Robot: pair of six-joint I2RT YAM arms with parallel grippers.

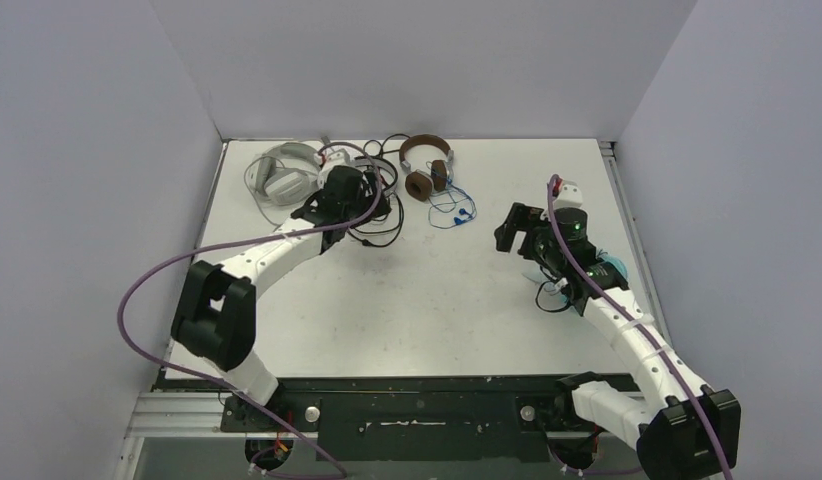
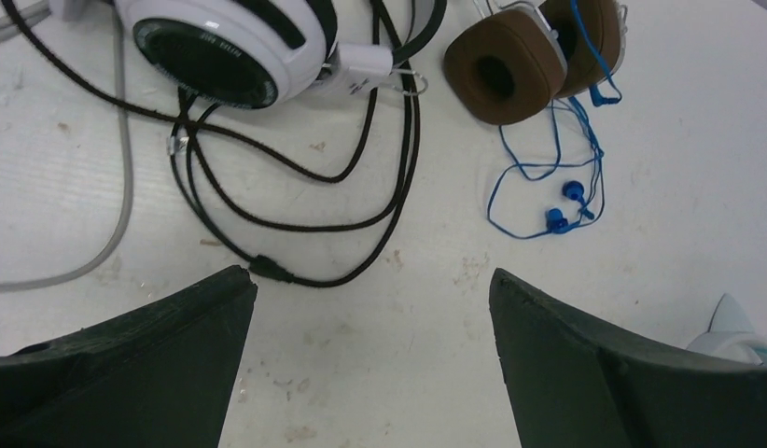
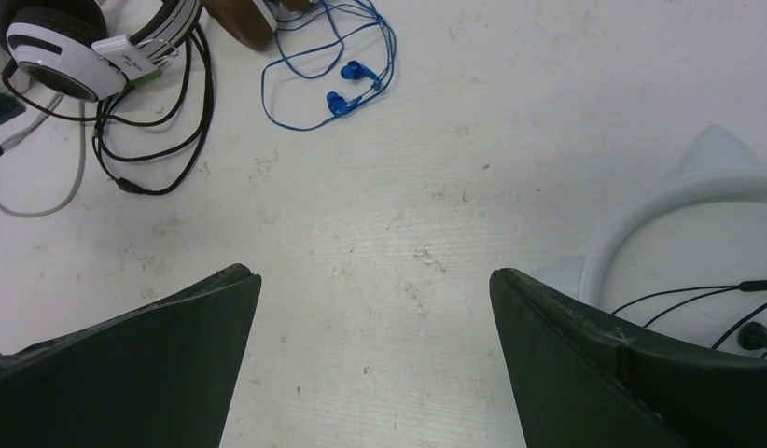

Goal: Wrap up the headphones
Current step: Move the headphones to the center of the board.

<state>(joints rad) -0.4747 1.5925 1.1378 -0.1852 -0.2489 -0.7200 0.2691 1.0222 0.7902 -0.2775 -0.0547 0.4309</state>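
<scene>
Brown headphones (image 2: 499, 65): square brown pads, thin blue cable (image 2: 538, 177) lying loose just beside.
Black-and-white headphones (image 2: 221, 47) just left of brown ones, black cable tangled.
Pale grey headphones (image 1: 282, 180) further left.
White-band headphones (image 3: 641, 215) well right.
Tiny print on white cup, too small to read.
Left gripper (image 2: 370, 280), right gripper (image 3: 372, 277): fingers apart, holding nothing.

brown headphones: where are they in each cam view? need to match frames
Top external: brown headphones lie in the upper middle of the picture.
Left wrist: upper right, both ear cups showing.
Right wrist: at the top edge, left of centre, mostly cut off.
Shared landmark: the blue cable looped beside them, ending in two blue plugs.
</scene>
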